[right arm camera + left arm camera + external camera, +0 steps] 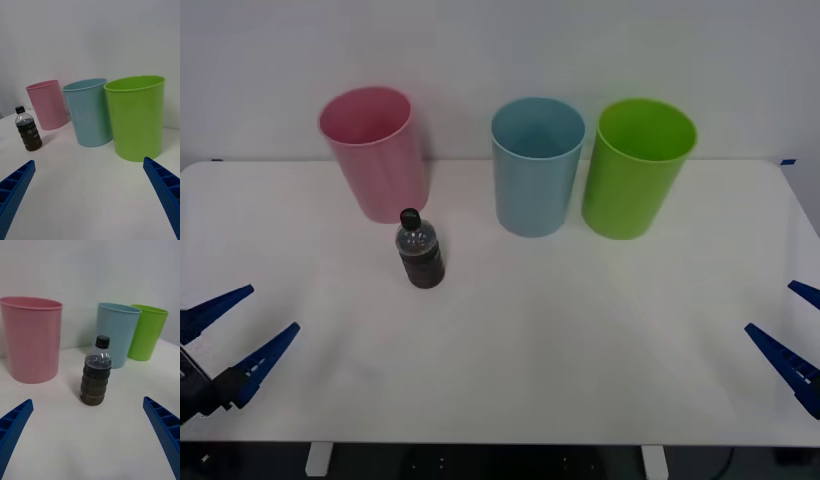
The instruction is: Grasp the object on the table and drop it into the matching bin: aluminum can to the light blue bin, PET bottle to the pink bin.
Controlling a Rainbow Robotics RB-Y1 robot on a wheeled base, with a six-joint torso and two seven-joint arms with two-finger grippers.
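**Ann:** Bottle [420, 255] standing upright on the white surface [580, 340], just in front of the pink bin [375, 150] — black cap on top, dark liquid filling the lower body. It sits close to the bin it belongs in, so I'd say the carry will be short.

**Ben:** And the light blue bin [536, 165] with the green bin [638, 165] beside it stand further to the right, in the same back row. Neither should matter for plastic.

**Ann:** Left tool [238, 335] is raised at the near left edge, fingers spread wide apart, nothing between them. Its wrist camera looks straight at the bottle, centred in the gap — looks lined up for a forward reach.

**Ben:** Right tool [792, 335] waits at the near right edge, fingers also apart and empty, well away from the bottle. My guess: the left arm takes this one.
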